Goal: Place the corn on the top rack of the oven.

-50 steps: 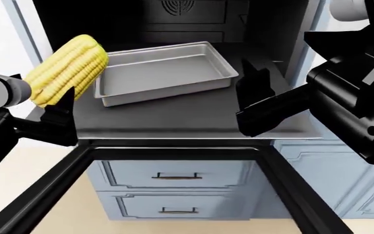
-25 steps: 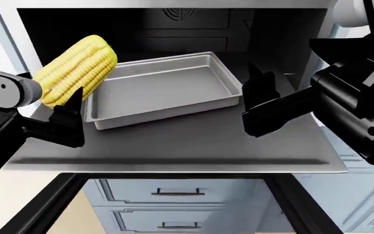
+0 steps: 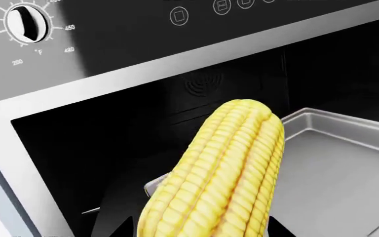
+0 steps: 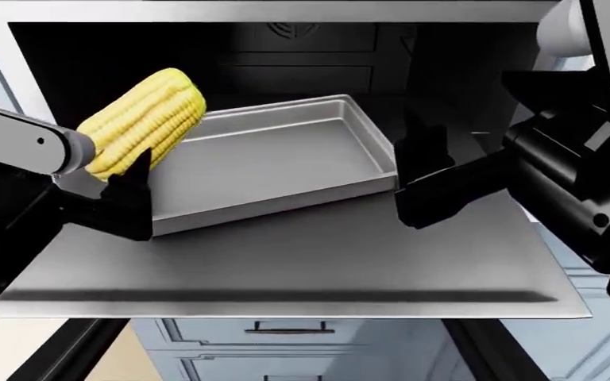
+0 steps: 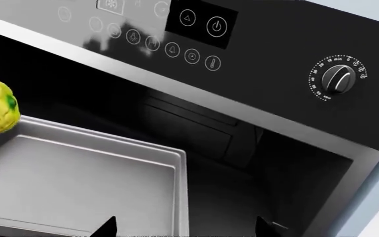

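We hold the corn clamped in our left gripper above the baking pan's left edge, right gripper spread empty, so only lowering and release remain.

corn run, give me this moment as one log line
left gripper: shut on corn | corn: held above baking pan edge | right gripper: open, empty | top rack: pulled out
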